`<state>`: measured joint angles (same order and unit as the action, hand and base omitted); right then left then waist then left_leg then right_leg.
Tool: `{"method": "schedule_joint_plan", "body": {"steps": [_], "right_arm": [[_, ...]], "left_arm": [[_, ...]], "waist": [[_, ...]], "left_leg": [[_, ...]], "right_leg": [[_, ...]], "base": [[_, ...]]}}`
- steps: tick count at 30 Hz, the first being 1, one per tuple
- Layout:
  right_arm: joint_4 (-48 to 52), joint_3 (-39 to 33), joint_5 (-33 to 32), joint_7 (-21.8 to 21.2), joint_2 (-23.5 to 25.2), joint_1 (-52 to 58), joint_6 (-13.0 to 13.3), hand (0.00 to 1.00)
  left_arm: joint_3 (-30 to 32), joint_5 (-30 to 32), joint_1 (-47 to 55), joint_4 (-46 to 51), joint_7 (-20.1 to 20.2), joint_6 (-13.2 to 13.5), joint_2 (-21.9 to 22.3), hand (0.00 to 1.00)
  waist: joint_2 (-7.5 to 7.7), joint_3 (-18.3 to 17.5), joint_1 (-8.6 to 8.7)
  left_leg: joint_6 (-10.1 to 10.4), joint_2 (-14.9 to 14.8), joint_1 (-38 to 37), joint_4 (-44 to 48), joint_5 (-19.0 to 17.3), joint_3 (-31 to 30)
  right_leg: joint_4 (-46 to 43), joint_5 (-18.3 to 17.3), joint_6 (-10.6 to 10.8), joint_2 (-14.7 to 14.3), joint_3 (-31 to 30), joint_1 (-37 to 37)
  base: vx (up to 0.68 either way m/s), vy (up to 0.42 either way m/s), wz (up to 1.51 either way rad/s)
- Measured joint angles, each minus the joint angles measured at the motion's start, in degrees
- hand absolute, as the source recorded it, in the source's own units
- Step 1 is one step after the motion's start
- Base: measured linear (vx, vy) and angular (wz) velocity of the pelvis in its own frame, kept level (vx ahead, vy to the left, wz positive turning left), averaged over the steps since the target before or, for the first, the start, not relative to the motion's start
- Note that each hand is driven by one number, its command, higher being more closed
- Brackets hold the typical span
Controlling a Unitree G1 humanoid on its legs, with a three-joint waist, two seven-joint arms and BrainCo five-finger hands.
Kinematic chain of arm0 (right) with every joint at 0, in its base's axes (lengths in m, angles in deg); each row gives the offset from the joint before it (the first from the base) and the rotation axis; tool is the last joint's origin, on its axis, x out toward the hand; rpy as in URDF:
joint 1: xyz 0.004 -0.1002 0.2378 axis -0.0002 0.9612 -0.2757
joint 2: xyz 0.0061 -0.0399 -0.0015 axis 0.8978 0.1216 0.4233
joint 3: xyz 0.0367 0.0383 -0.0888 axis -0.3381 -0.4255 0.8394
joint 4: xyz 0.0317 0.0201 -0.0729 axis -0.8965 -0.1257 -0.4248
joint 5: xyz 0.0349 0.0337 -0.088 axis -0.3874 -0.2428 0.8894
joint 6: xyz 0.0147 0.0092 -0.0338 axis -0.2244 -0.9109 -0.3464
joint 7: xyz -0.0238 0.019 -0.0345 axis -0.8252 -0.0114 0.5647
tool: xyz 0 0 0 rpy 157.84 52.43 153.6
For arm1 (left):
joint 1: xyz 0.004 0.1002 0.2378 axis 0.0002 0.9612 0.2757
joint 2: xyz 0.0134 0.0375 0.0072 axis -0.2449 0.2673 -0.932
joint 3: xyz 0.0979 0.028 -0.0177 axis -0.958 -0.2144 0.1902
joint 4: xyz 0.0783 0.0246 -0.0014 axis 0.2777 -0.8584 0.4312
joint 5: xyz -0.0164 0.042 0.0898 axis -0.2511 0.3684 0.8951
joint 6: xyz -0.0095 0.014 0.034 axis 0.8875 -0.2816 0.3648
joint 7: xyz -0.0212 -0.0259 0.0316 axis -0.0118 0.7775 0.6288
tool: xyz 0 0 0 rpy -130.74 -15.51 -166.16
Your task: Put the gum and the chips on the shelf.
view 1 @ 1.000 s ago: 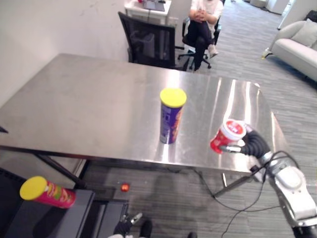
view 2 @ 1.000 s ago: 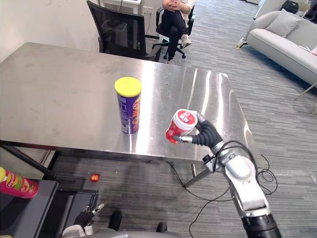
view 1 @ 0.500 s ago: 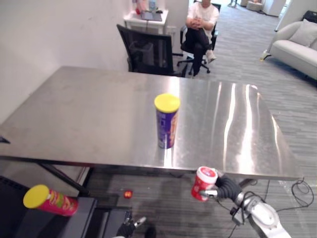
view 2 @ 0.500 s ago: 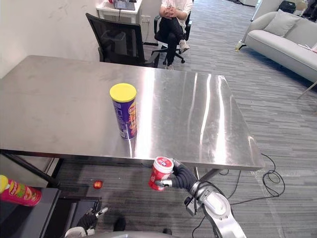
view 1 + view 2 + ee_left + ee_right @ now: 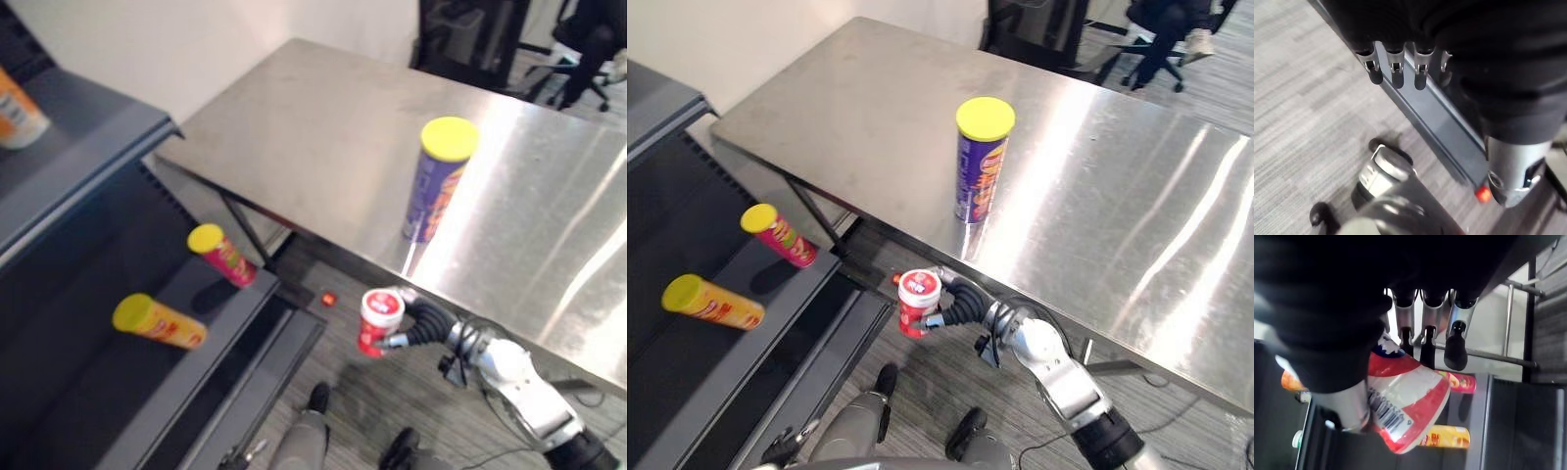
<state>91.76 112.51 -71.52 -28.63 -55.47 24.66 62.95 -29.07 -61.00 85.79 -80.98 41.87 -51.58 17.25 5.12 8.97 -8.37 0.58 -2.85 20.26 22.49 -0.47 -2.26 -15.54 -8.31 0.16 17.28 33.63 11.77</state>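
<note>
Carrying the gum is the step in hand. The right hand has its fingers and thumb curled round the red-and-white plastic gum canister with a white lid. It holds the canister roughly upright in the air, below the near edge of the brushed steel table, over the floor between the table and the dark grey metal shelf unit. In the right wrist view the fingers wrap the canister's side, and the shelf boards show past them.

The tall purple chips can with a yellow lid stands upright on the table, near its front edge and well apart from either hand, so I judge that half of the task as not begun.

Two cans already stand upright on the lower shelf board: a pink one with a yellow lid nearer the table, and a yellow one further along.

The left hand hangs low over the floor by the base of the shelf, its fingers straight and holding nothing.

The next move, as I read it, calls for swinging the canister across to the shelf board. It should go down on a bare patch clear of the pink can, with the fingers opening only once it rests there. The likely risk is nudging a standing can and knocking it over.
</note>
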Motion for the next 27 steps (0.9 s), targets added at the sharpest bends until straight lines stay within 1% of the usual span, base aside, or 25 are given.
{"method": "schedule_joint_plan", "body": {"steps": [1,2,3,4,5,6,7,8,9,10,11,12,13,14,15,17,19,20,21,22,23,25,27], "right_arm": [[0.1,0.0,-0.4,-0.2,0.4,1.8,0.0,1.00],[0.3,-0.3,-1.0,-0.6,0.5,4.1,0.0,1.00],[0.4,-0.4,-1.0,-0.7,0.4,5.2,0.0,1.00],[0.1,-0.5,-0.9,-1.1,0.7,8.0,-0.4,1.00],[-0.1,-0.2,-0.9,-1.6,1.0,9.1,-0.7,1.00],[0.2,0.2,-0.9,-2.4,1.5,11.2,-0.8,1.00],[0.4,0.1,-0.9,-2.8,1.2,11.8,-0.8,1.00],[0.0,-0.1,-0.9,-3.1,1.0,11.8,-1.0,1.00],[-0.2,-0.4,-0.9,-3.1,1.3,12.1,-1.1,1.00],[-0.1,-1.1,-0.9,-3.2,1.3,12.9,-1.1,1.00],[-0.1,-1.7,-0.9,-3.3,1.2,13.7,-1.1,1.00],[-0.2,-2.3,-0.9,-3.2,1.2,14.4,-1.1,1.00],[-0.2,-2.4,-0.9,-3.1,1.3,14.5,-1.1,1.00],[-0.4,-2.7,-0.8,-2.9,2.0,14.7,-1.1,1.00],[-0.6,-3.4,-0.2,-2.7,3.9,14.7,-1.1,1.00],[-1.0,-3.9,0.4,-1.7,6.5,14.5,-1.1,1.00],[-2.1,-3.7,2.0,-1.0,8.3,13.9,-1.0,1.00],[-2.6,-3.6,2.8,0.0,9.1,13.5,-1.0,1.00],[-3.8,-3.0,3.7,0.5,10.6,12.8,-1.0,1.00],[-4.1,-2.4,4.3,1.0,11.1,12.6,-1.0,1.00],[-4.5,-1.2,4.7,1.5,11.8,13.0,-1.0,1.00],[-4.5,0.0,4.6,1.8,11.9,14.0,-1.0,1.00],[-4.5,0.3,4.6,1.8,12.2,15.0,-1.0,1.00]], "left_arm": [[2.2,0.0,1.1,-0.1,0.0,0.0,0.5,0.00],[3.9,0.0,1.1,0.0,0.1,0.0,1.2,0.00],[4.7,0.0,1.3,0.1,0.2,0.0,1.7,0.00],[5.6,0.0,1.4,0.8,0.2,0.1,2.9,0.00],[6.3,0.0,1.7,0.9,0.1,0.1,2.6,0.00],[8.0,-1.7,1.5,0.5,-0.1,-0.1,1.7,0.00],[9.0,-2.7,1.8,0.5,-0.4,-0.1,2.4,0.00],[10.0,-3.4,2.5,0.4,-0.5,-0.3,3.4,0.00],[9.9,-3.3,2.7,0.3,-0.4,-0.5,3.4,0.00],[9.6,-2.6,2.8,0.3,-0.3,-0.8,3.2,0.00],[9.1,-1.8,2.7,0.4,-0.2,-0.8,3.2,0.00],[7.9,-1.1,2.7,0.6,-0.1,-0.8,3.3,0.00],[7.3,-1.0,2.7,0.6,-0.1,-0.8,3.4,0.00],[6.3,-0.8,2.6,0.6,-0.2,-0.8,3.5,0.00],[5.3,-0.6,2.2,0.6,-0.2,-0.8,3.4,0.00],[4.1,1.3,1.4,0.3,-0.4,-1.0,2.9,0.00],[2.5,2.8,1.2,0.2,-1.1,-1.0,2.8,0.00],[1.5,3.2,1.1,0.0,-1.5,-1.0,2.8,0.00],[0.8,3.6,0.9,-0.1,-1.8,-1.1,2.7,0.00],[0.6,3.6,0.9,0.0,-1.8,-1.1,2.5,0.00],[-0.3,3.6,1.0,-0.1,-1.9,-1.1,1.6,0.00],[-1.4,3.6,1.0,-0.6,-2.0,-1.1,1.3,0.00],[-2.3,3.6,0.7,-0.5,-2.0,-1.1,0.8,0.00]], "waist": [[-0.03,-0.1,0.09],[-0.25,-0.3,0.20],[-0.62,-0.7,0.21],[1.13,-1.4,0.66],[1.72,-1.9,0.70],[3.98,-4.0,1.08],[3.69,-4.2,1.14],[2.46,-4.9,0.77],[2.12,-5.2,0.96],[1.99,-5.8,1.94],[1.52,-6.5,2.37],[0.57,-7.3,2.40],[0.12,-7.5,2.42],[-0.73,-7.8,2.30],[-1.04,-7.7,2.31],[-1.10,-7.1,2.47],[-1.26,-7.0,2.58],[-2.02,-6.5,2.50],[-1.84,-6.1,2.37],[-1.57,-5.9,2.51],[-1.29,-5.5,3.02],[-1.18,-5.4,3.46],[-1.10,-5.4,3.76]], "left_leg": [[-0.1,-3.0,-0.9,6.0,-0.7,2.4],[-1.0,-6.1,-2.3,9.8,1.7,4.5],[-1.6,-7.5,-3.2,9.7,5.5,6.0],[-3.4,-6.3,-3.3,6.2,7.3,11.4],[-3.9,-5.9,-3.5,3.4,8.4,11.7],[-1.5,-4.2,-5.7,-4.4,10.3,10.5],[0.0,-4.9,-6.0,-4.1,8.3,11.4],[1.6,-6.3,-6.6,-4.9,6.7,12.8],[2.0,-6.1,-7.0,-6.8,6.5,13.2],[3.0,-5.3,-8.1,-11.2,7.2,14.1],[3.5,-4.6,-9.0,-14.7,7.5,14.2],[4.7,-4.3,-9.8,-19.7,8.2,14.4],[5.3,-4.2,-10.3,-22.0,8.6,14.4],[5.6,-4.1,-10.4,-25.2,8.8,14.7],[5.6,-3.8,-9.6,-26.0,8.8,14.8],[5.6,-2.7,-9.0,-26.0,8.8,14.8],[3.9,-2.2,-9.8,-25.9,7.5,15.1],[3.0,-2.5,-10.8,-25.8,4.7,16.2],[2.7,-3.0,-11.6,-25.3,2.8,17.5],[2.6,-2.9,-11.8,-24.9,2.5,18.0],[2.4,-2.7,-12.9,-24.7,1.7,19.4],[2.3,-2.4,-13.6,-24.8,1.5,20.7],[2.3,-1.7,-13.7,-25.6,1.5,21.0]], "right_leg": [[-0.9,0.1,0.2,0.5,1.5,0.0],[-2.0,0.1,0.3,1.4,3.1,0.0],[-3.0,0.0,0.5,1.7,4.0,0.0],[-2.6,-1.0,1.3,2.6,4.4,0.5],[-1.3,-0.8,1.4,2.0,3.9,1.1],[4.3,1.2,1.2,1.4,3.9,-0.4],[5.3,2.9,1.6,1.0,6.2,-1.3],[4.4,2.9,1.7,0.3,7.6,-1.6],[4.5,3.0,1.9,0.2,8.6,-1.9],[5.8,3.7,2.8,0.4,11.3,-3.0],[6.8,4.3,3.3,0.3,13.6,-3.5],[7.9,5.3,3.6,-0.3,15.9,-3.9],[8.6,5.9,3.7,-0.6,16.9,-4.1],[9.8,7.0,4.0,-1.3,18.6,-4.1],[10.9,8.2,4.2,-1.5,20.1,-4.3],[12.5,9.8,4.5,-1.5,20.9,-5.6],[13.0,10.6,4.8,-1.3,20.7,-6.7],[12.9,10.6,4.8,-1.7,19.8,-7.0],[12.8,10.6,4.9,-1.8,17.8,-6.9],[12.9,10.7,4.9,-1.8,16.3,-6.8],[13.1,10.9,5.1,-1.6,13.9,-6.8],[12.7,10.9,5.2,-1.2,12.2,-6.7],[10.2,10.0,6.2,0.2,11.6,-5.7]], "base": [[0.00,0.060,0.62],[0.02,0.080,0.70],[0.01,0.111,1.09],[-0.03,0.060,1.00],[-0.06,0.016,1.35],[-0.05,-0.015,0.96],[0.00,0.049,0.89],[0.02,0.096,0.53],[0.02,0.169,0.76],[0.00,0.149,1.02],[-0.05,0.193,1.27],[-0.06,0.142,0.97],[-0.07,0.196,0.83],[-0.10,0.250,0.72],[-0.10,0.255,0.70],[-0.10,0.220,0.63],[-0.10,0.175,0.21],[-0.12,0.154,-0.44],[-0.14,0.138,-0.57],[-0.15,0.109,-0.71],[-0.12,0.064,-0.48],[-0.13,0.081,-0.42],[-0.11,0.093,-0.13]]}}
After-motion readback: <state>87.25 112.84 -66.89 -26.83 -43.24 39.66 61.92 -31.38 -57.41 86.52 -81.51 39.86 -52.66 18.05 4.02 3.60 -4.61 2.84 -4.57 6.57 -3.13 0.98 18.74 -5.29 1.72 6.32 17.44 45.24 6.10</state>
